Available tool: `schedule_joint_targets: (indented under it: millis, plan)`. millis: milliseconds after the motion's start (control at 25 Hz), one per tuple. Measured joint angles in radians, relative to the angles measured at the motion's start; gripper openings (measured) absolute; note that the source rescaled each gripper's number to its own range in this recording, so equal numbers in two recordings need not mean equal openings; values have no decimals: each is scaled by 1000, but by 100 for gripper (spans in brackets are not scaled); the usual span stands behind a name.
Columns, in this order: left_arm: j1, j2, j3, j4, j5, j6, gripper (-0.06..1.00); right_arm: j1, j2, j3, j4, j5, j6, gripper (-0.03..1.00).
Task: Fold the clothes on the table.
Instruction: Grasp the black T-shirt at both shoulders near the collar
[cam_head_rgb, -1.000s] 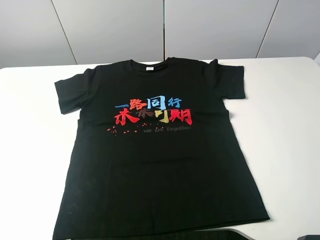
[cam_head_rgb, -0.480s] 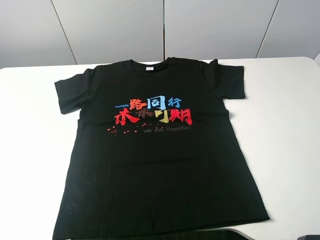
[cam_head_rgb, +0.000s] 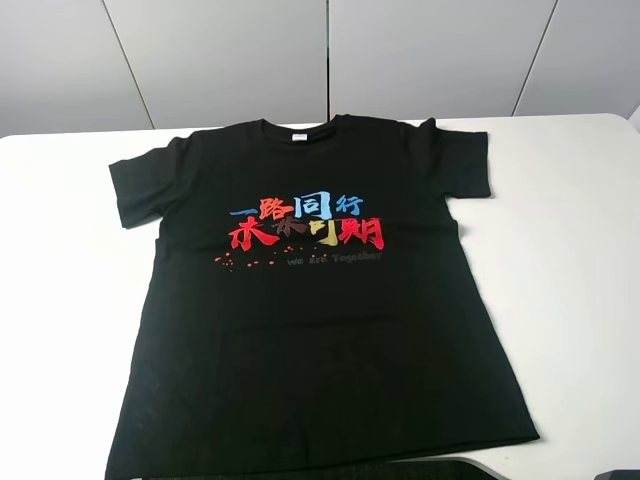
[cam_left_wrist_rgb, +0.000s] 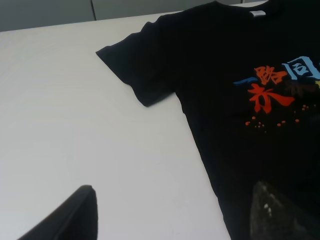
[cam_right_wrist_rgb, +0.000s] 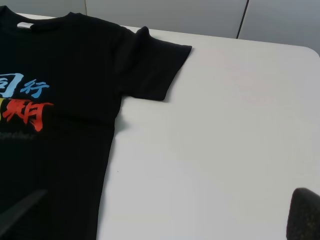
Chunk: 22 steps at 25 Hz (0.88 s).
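Note:
The black T-shirt (cam_head_rgb: 310, 330) lies flat and face up on the white table (cam_head_rgb: 580, 250), collar at the far side, both sleeves spread out. The red, blue and yellow characters (cam_head_rgb: 305, 222) run across its chest. In the left wrist view my left gripper (cam_left_wrist_rgb: 175, 220) is open and empty above the shirt (cam_left_wrist_rgb: 215, 65) near its left side edge. One finger (cam_left_wrist_rgb: 75, 215) is over bare table (cam_left_wrist_rgb: 75, 100). In the right wrist view my right gripper (cam_right_wrist_rgb: 162, 215) is open and empty at the shirt's (cam_right_wrist_rgb: 65, 60) right side edge. One finger (cam_right_wrist_rgb: 305, 215) is over bare table (cam_right_wrist_rgb: 225, 125).
Grey wall panels (cam_head_rgb: 220, 60) stand behind the table's far edge. Wide bare strips of table lie left and right of the shirt. A dark shape (cam_head_rgb: 440, 468) shows at the bottom edge of the high view, by the shirt's hem.

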Motion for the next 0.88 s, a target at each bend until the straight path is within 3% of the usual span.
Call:
schedule_joint_targets:
  millis: [880]
  plan:
    - [0,0,0,0,0,0,100,0,0,0,-21,-8,0,100]
